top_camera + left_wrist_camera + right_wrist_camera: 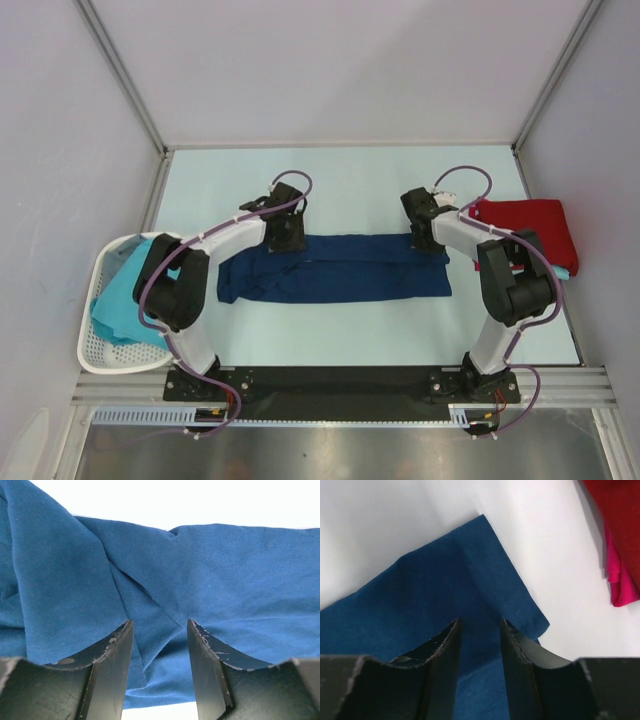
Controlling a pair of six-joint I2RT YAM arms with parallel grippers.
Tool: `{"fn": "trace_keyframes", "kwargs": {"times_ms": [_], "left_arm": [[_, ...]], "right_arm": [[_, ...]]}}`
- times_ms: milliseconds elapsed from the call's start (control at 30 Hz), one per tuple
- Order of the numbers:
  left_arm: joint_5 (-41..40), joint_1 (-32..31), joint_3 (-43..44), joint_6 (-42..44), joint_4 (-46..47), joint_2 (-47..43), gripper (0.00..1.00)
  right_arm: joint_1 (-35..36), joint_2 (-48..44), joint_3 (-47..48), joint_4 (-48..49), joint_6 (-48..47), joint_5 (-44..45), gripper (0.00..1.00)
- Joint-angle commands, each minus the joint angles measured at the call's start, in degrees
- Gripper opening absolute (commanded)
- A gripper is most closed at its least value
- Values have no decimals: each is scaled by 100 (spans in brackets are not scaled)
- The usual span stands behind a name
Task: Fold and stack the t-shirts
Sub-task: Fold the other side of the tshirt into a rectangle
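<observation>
Item: navy t-shirt [335, 268], a folded band at mid-table, long axis left–right.
Left gripper [286, 238]: jaws spread, over the far-left end.
Right gripper [424, 238]: jaws spread, over the far-right corner, nothing pinched.
Each arm is nearest its own end.

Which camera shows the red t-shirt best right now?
Top external: most of the red t-shirt lies in plain sight at the right of the table. Right wrist catches only its edge in the top-right corner; left wrist shows only the navy t-shirt.
</observation>
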Motion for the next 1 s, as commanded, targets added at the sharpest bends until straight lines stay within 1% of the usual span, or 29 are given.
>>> {"fn": "trace_keyframes", "kwargs": {"times_ms": [0,100,233,267,300,400,433,467,733,967], "left_arm": [[16,-36,-46,-103,64,-304,52],[-2,-36,-90,-103,55,-313,52],[-2,-45,-108,-103,47,-313,52],[-2,-36,-108,-103,47,-313,52],[-2,-36,-116,-103,47,-321,52],[-28,-36,-125,-86,29,-330,52],[-28,-36,-125,-85,38,-339,52],[-28,-36,-125,-85,29,-330,52],[42,-80,-29,-94,29,-225,52],[24,-80,-37,-85,12,-198,52]], "right_arm": [[5,188,52,181,87,54,40],[14,276,52,242,70,1,38],[-4,461,105,260,52,-43,31],[-21,479,114,251,52,-78,31],[-13,470,122,251,69,-69,31],[-13,277,96,225,131,-8,38],[-13,111,105,216,122,10,43],[-21,40,157,164,122,71,44],[-153,-31,702,-39,-45,195,44],[-276,329,992,-4,-62,124,42]]}}
